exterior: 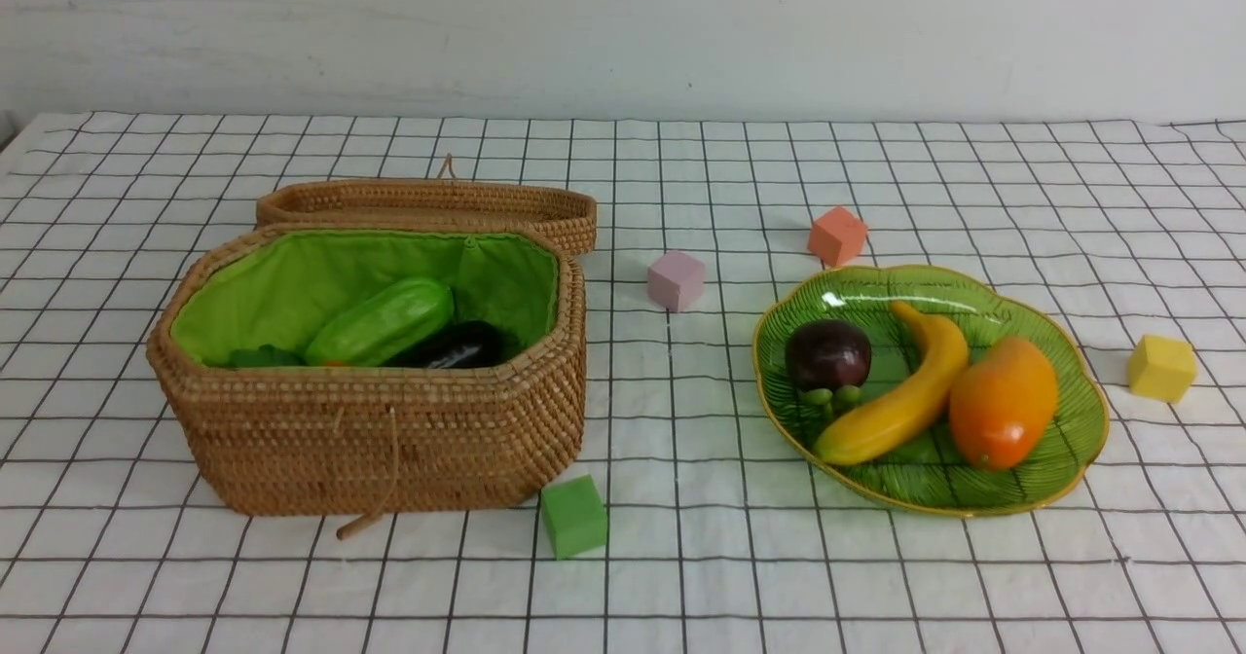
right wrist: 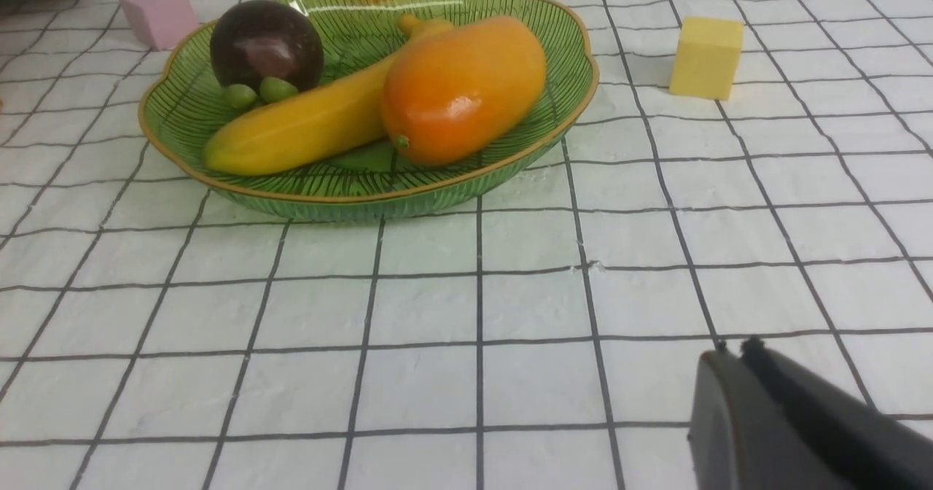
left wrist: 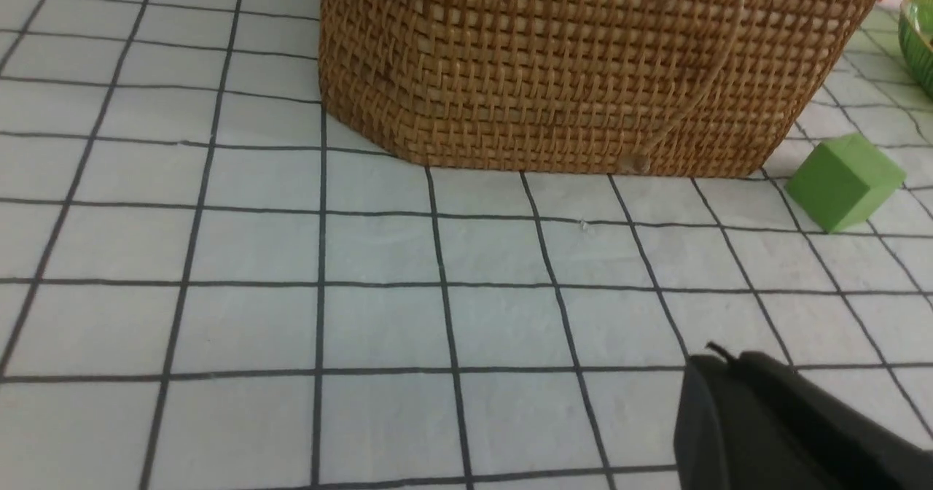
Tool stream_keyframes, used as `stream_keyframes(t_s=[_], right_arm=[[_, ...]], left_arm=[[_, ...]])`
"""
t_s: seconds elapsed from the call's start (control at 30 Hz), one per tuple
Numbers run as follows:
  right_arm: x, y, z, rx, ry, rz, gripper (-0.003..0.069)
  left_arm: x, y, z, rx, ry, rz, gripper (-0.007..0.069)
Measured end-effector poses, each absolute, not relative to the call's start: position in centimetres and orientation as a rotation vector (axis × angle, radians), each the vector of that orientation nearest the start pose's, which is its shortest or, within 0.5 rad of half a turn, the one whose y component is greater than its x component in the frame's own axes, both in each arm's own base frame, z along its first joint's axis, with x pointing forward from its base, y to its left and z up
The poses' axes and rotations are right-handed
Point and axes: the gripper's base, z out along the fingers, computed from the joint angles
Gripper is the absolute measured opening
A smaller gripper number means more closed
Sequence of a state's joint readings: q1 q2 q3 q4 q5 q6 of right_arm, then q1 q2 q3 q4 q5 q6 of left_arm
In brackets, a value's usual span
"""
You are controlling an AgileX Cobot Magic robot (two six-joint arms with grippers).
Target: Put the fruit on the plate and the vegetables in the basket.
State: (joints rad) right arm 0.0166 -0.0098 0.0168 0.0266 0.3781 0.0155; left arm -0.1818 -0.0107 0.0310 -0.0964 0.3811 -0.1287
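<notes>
Front view shows a surface [exterior: 681, 537] covered in white cloth with a black grid. At the left of the frame stands the basket [exterior: 380, 440], its lid [exterior: 428, 204] folded back behind it and its green lining [exterior: 292, 284] exposed. Inside lie the light green gourd [exterior: 382, 321], the dark purple eggplant [exterior: 458, 345] just beside it, and some dark green leaves [exterior: 261, 356] at the lower left of the opening; the carrot itself is hidden. At the right of the frame sits the plate [exterior: 1081, 411], holding the mangosteen [exterior: 827, 353], the banana [exterior: 905, 396] in the middle and the mango [exterior: 1003, 401] touching the banana. Four foam cubes lie loose on the cloth: a green cube [exterior: 574, 516] near the basket's front corner, a pink cube [exterior: 676, 280] between basket and plate, an orange cube [exterior: 837, 236] behind the plate, and a yellow cube [exterior: 1161, 368] at the far right. Neither arm appears in this view. Each wrist view shows only a dark edge at the lower right of the frame, the left hand [left wrist: 758, 424] and the right hand [right wrist: 773, 424], both clenched shut and grasping nothing.
</notes>
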Motion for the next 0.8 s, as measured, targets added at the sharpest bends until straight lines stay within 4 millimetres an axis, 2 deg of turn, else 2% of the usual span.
stream_keyframes(t_s=[0.8], right_arm=[[5.24,0.17,17.41,0.015,1.869,0.048,0.0049]], left_arm=[[5.11,-1.28,16.97,-0.026,1.890,-0.321,-0.0013]])
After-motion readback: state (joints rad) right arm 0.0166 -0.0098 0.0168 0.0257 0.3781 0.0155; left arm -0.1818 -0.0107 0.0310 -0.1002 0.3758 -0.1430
